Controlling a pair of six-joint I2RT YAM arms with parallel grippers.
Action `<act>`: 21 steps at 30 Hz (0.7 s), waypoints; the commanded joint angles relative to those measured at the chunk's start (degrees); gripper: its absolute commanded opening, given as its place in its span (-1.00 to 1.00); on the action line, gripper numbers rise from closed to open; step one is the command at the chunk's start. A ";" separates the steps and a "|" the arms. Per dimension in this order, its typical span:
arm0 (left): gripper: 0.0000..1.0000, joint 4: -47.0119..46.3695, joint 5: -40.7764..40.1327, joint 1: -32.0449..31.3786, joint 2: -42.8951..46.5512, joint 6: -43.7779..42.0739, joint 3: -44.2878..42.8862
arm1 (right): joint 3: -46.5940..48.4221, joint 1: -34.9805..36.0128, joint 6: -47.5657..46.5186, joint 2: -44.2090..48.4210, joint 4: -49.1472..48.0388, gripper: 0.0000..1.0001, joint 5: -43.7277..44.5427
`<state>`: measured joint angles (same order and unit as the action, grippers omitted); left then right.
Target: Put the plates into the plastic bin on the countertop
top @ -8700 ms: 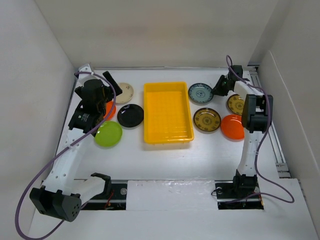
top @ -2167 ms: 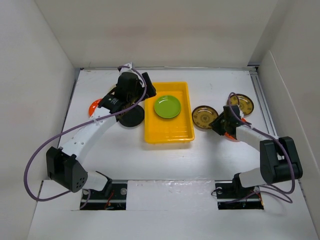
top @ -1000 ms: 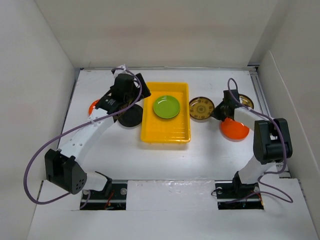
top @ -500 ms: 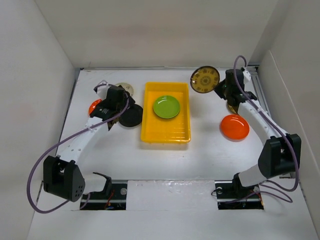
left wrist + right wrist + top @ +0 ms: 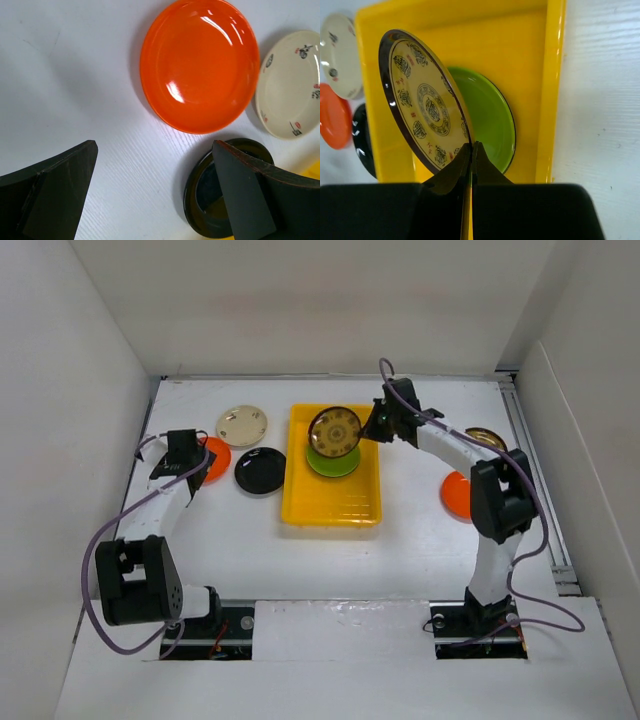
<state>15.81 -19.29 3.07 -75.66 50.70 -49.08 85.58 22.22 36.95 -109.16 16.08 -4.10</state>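
The yellow plastic bin (image 5: 330, 490) lies mid-countertop with the lime green plate (image 5: 322, 466) in it. My right gripper (image 5: 372, 427) is shut on the rim of a gold-patterned plate (image 5: 335, 430) and holds it tilted on edge above the green plate; the right wrist view shows this plate (image 5: 422, 107), the green plate (image 5: 492, 120) and the bin (image 5: 555, 75). My left gripper (image 5: 195, 462) is open and empty over the countertop, just short of an orange plate (image 5: 200, 65). A beige plate (image 5: 242, 425) and a black plate (image 5: 260, 471) lie left of the bin. The teal-patterned plate is not in view.
A second orange plate (image 5: 455, 495) and a second gold-patterned plate (image 5: 487, 436) lie right of the bin, partly hidden by the right arm. White walls close in the countertop (image 5: 230, 540) at the back and sides.
My right gripper has carried the gold-patterned plate from beyond the bin's back right corner to above the green plate. My left gripper has drawn back leftward to the orange plate.
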 commanded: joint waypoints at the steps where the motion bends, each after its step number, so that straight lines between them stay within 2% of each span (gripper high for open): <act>1: 0.99 -2.45 0.57 0.88 -1.33 1.77 1.44 | 1.34 0.28 -2.32 -1.13 -3.59 -1.00 -5.56; 8: 0.99 -3.16 0.04 1.41 -4.32 2.82 2.06 | 1.87 0.81 -2.94 -3.16 -3.60 -1.00 -6.88; 9: 0.99 -3.16 0.04 1.41 -4.93 2.83 2.58 | 1.87 0.81 -2.94 -3.16 -3.60 -0.94 -7.41; 10: 0.99 -3.16 0.04 1.41 -5.55 2.83 2.59 | 1.87 0.81 -3.46 -3.16 -3.60 -0.80 -7.42; 11: 0.99 -3.16 -0.48 1.41 -5.55 3.35 2.59 | 1.26 0.81 -3.46 -2.38 -3.60 -0.53 -8.20; 13: 0.96 -3.16 -1.10 1.41 -6.95 3.36 2.59 | 0.04 0.81 -3.99 -1.24 -3.60 -0.28 -8.21; 14: 0.91 -3.16 -1.10 1.41 -6.96 3.36 2.59 | -0.58 1.33 -4.51 0.51 -3.60 0.09 -7.60; 17: 0.82 -2.54 -1.63 1.41 -7.49 3.97 2.59 | -3.05 2.04 -5.04 4.90 -3.60 0.51 -6.45; 21: 0.71 -3.25 -2.16 1.41 -7.49 4.50 2.59 | -3.67 3.27 -6.88 9.22 -2.37 0.67 -5.75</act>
<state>13.04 -19.77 4.23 -83.46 54.19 -47.22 81.56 24.27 32.51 -105.34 15.97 -10.24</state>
